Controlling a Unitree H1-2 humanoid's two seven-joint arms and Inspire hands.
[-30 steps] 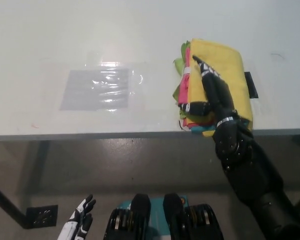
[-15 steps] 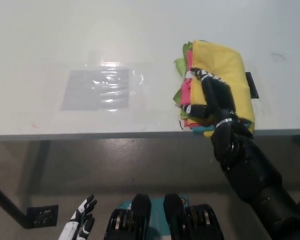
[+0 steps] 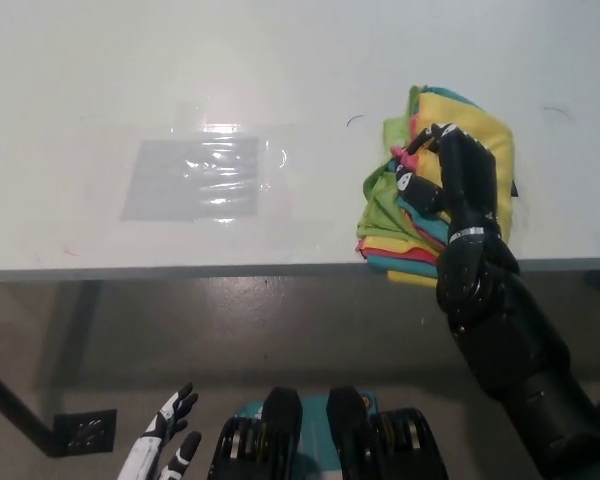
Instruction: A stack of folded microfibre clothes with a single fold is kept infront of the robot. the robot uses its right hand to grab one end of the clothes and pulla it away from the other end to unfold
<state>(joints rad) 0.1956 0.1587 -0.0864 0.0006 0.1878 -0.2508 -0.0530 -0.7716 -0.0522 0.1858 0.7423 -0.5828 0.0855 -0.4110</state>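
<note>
One view only, the head camera looking steeply down. Right hand [image 3: 458, 185] sits on the stack of cloths [image 3: 435, 195] at the near right of the table [image 3: 280, 60], close to the table's front edge. Compared with a second ago the fingers [image 3: 420, 190] are no longer laid flat and extended over the yellow top cloth [image 3: 480, 125]; they are now curled in, closed on the left-hand edges of the upper layers, with a bit of pink cloth showing at the fingertips. The top yellow cloth, which covered most of the stack before, is now bunched toward the far right, and green, teal and pink layers lie exposed on the left of the stack. The stack as a whole has also shifted a little to the right on the table. Judgement: the grasp on one end is made and the pull has just begun, but the hand seems to have gathered more than one layer, so a clean single unfold is doubtful. Clear plastic sheet [image 3: 195, 178] lies well apart to the left, untouched. Left hand [image 3: 165, 445] hangs below table level at lower left, fingers spread, holding nothing.
</note>
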